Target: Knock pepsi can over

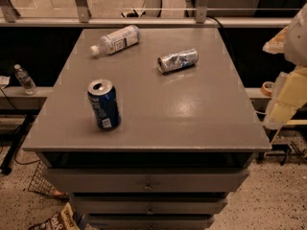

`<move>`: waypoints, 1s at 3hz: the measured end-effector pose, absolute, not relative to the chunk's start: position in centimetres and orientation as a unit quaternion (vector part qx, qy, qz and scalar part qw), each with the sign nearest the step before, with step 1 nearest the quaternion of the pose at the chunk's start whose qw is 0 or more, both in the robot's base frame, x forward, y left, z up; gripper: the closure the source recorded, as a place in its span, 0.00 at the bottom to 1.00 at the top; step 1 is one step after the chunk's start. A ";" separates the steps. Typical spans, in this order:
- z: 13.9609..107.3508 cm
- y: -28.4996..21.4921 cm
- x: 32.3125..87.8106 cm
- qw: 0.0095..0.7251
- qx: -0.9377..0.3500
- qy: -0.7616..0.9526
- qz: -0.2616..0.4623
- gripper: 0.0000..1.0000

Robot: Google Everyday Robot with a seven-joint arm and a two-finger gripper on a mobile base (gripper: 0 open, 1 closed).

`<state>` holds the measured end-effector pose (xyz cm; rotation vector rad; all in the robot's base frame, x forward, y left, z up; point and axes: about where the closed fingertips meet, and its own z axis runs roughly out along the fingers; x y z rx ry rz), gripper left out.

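Observation:
The pepsi can [103,104] is dark blue with a silver top and a small white label patch. It stands upright on the grey table top [192,119], near the front left. My gripper [287,97] shows as pale cream parts at the right edge of the view, beyond the table's right side and far from the can. Nothing is in it that I can see.
A silver-grey can [178,60] lies on its side at the back centre-right. A clear plastic bottle [116,40] lies at the back left. Drawers [146,181] sit below the top. A small bottle [24,79] stands on a ledge at the left, and a wire basket [41,181] sits on the floor.

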<state>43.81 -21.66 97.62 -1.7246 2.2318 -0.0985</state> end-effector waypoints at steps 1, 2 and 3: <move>97.6 -21.7 43.8 0.159 -0.603 0.781 -0.034 0.00; 97.3 -20.0 44.5 0.188 -0.605 0.774 0.006 0.00; 95.7 -14.8 47.7 0.255 -0.617 0.738 0.098 0.00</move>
